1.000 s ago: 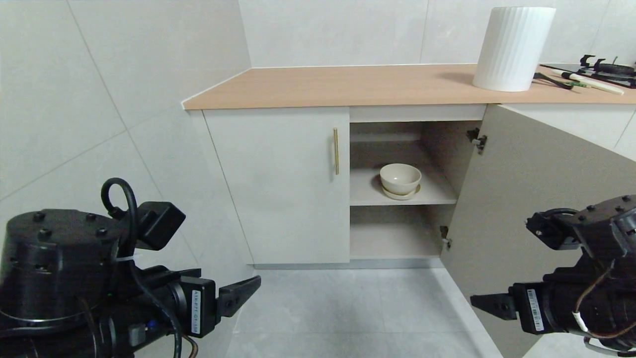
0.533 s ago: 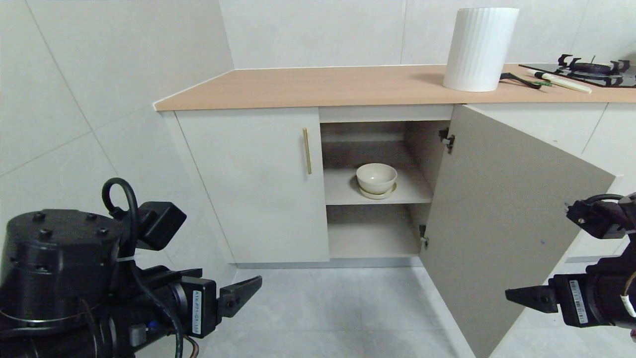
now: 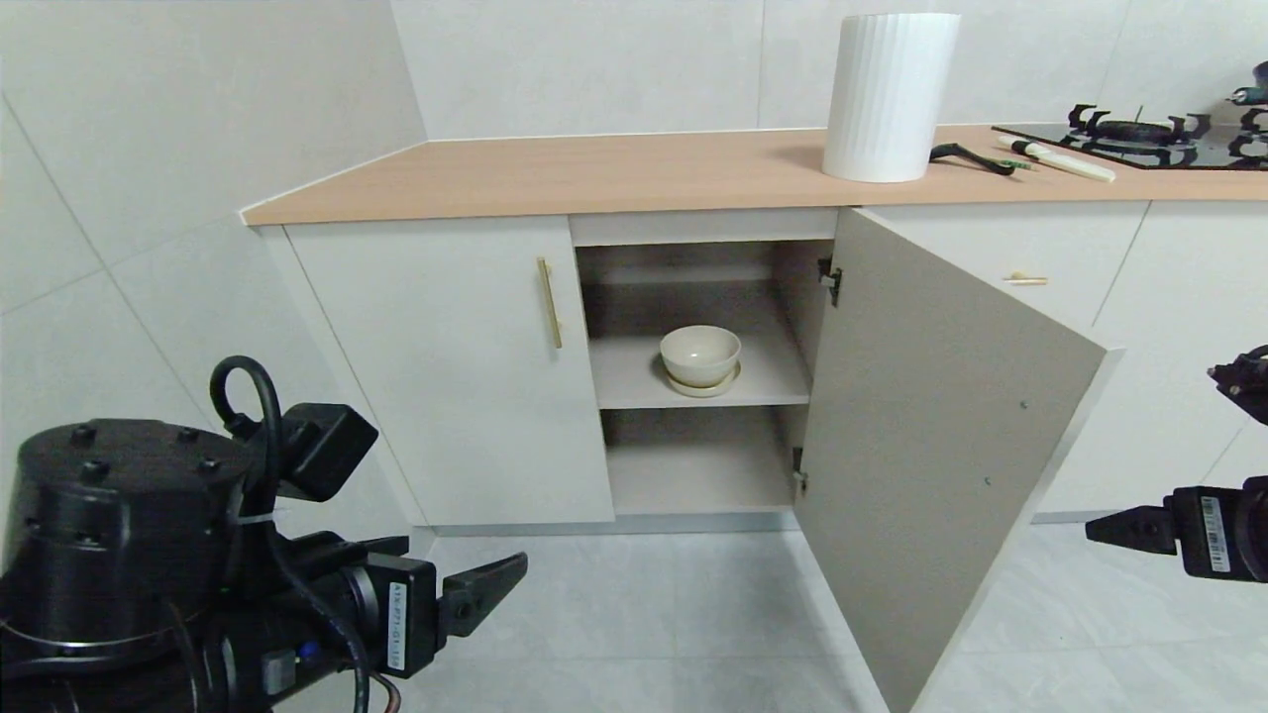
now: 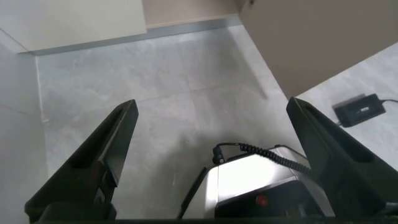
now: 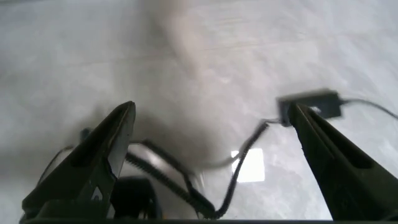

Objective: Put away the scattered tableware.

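A cream bowl (image 3: 700, 355) sits on a small plate (image 3: 702, 386) on the middle shelf of the open cabinet (image 3: 693, 376). The cabinet's right door (image 3: 931, 416) stands swung wide open. My left gripper (image 3: 485, 589) hangs low at the left, well short of the cabinet, open and empty; in the left wrist view its fingers (image 4: 106, 162) are spread wide over the floor tiles. My right gripper (image 3: 1129, 527) sits low at the far right, beyond the open door, open and empty, its fingers (image 5: 99, 155) apart above the floor.
A tall white ribbed container (image 3: 885, 94) stands on the wooden countertop (image 3: 594, 173), with utensils (image 3: 1050, 158) and a gas hob (image 3: 1139, 134) to its right. The left cabinet door (image 3: 446, 366) is closed. A black box with a cable (image 4: 357, 107) lies on the floor.
The whole head view has shifted left, so the camera turned right. The right gripper now shows farther toward the right edge. Bowl and plate stayed put.
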{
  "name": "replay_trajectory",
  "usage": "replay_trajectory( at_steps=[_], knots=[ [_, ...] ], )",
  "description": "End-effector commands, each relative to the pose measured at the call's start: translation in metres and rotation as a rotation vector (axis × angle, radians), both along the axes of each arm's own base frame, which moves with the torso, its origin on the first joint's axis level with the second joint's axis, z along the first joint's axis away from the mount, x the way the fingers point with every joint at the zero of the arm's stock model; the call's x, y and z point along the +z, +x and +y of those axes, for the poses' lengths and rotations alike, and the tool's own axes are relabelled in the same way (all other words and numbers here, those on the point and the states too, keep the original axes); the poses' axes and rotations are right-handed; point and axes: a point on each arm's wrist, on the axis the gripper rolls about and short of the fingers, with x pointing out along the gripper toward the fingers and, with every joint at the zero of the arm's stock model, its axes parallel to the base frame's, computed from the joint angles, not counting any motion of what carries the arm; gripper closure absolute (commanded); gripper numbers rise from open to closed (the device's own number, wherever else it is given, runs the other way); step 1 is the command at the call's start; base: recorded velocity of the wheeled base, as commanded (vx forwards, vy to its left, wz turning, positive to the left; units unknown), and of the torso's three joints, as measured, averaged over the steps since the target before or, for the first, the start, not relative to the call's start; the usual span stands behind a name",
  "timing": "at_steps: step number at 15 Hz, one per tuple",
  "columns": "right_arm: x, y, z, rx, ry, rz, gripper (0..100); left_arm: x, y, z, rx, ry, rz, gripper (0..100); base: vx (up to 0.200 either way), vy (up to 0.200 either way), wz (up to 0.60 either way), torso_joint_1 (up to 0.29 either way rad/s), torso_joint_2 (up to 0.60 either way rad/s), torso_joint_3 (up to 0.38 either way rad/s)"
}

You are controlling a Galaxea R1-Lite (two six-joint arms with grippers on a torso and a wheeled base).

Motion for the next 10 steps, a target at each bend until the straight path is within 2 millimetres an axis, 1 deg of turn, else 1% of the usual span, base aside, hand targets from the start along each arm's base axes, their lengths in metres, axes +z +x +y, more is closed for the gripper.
replay_trajectory(
  at_steps=[1, 2, 5, 7, 8, 10],
  knots=[
    [0.001, 0.009, -0.010, -0.062, -0.002, 0.004, 0, -0.001, 0.000, 0.000, 0.001, 0.002, 0.003, 0, 0.000, 0.000, 0.00, 0.000, 0.00, 0.000],
    [0.001, 0.012, -0.012, -0.078, -0.002, 0.004, 0, -0.001, 0.000, 0.000, 0.001, 0.002, 0.003, 0, 0.000, 0.000, 0.00, 0.000, 0.00, 0.000],
    [-0.009, 0.038, -0.028, -0.209, -0.036, -0.001, 0, -0.001, 0.000, 0.000, 0.001, 0.003, 0.004, 0, 0.000, 0.000, 0.00, 0.000, 0.00, 0.000],
    [-0.013, 0.053, -0.037, -0.258, -0.033, -0.033, 0, -0.001, 0.000, 0.000, 0.001, 0.003, 0.004, 0, 0.000, 0.000, 0.00, 0.000, 0.00, 0.000],
    [-0.015, 0.057, -0.039, -0.269, -0.029, -0.046, 0, -0.001, 0.000, 0.000, 0.001, 0.003, 0.004, 0, 0.000, 0.000, 0.00, 0.000, 0.00, 0.000],
    [-0.021, 0.076, -0.041, -0.329, 0.034, -0.111, 0, -0.001, 0.000, 0.000, 0.001, 0.003, 0.004, 0, 0.000, 0.000, 0.00, 0.000, 0.00, 0.000]
  ],
)
